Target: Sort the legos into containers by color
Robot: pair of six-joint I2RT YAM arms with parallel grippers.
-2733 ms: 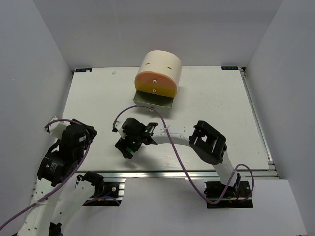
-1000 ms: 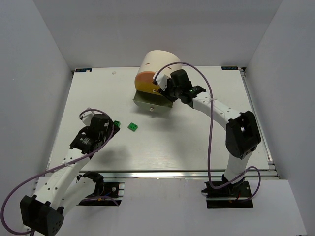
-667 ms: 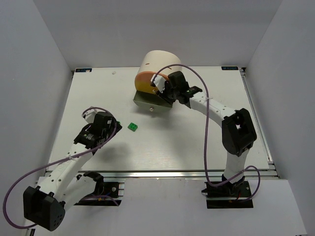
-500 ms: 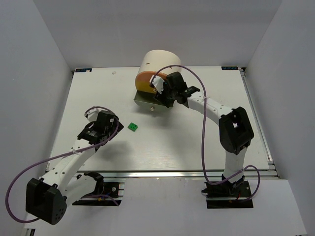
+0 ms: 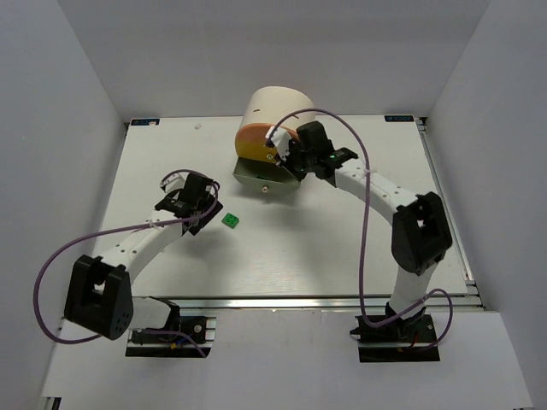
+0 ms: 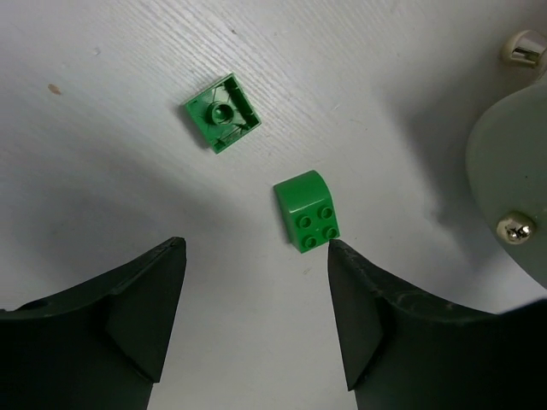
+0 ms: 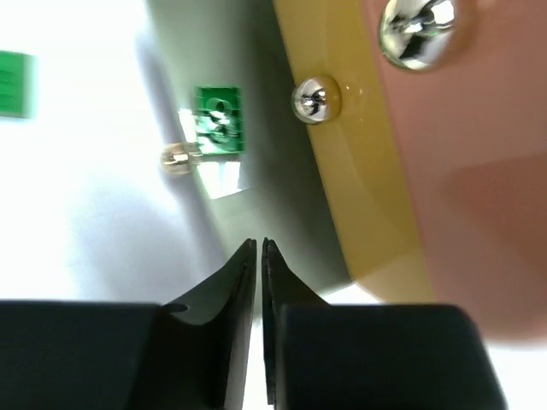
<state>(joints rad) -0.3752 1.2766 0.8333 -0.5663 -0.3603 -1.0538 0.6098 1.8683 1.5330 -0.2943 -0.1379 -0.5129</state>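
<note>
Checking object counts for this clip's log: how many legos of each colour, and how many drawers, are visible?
Green legos: 3
Purple legos: 0
Orange-yellow legos: 0
Drawers: 3
Total: 6

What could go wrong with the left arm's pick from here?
1. The studded green brick lies below and ahead of the open left gripper, off centre. Closing may shove it rather than grip it.
2. The upside-down green brick lies close by and could get knocked.
3. The shut right gripper hangs at the open drawer, possibly blocking the drop.
</note>
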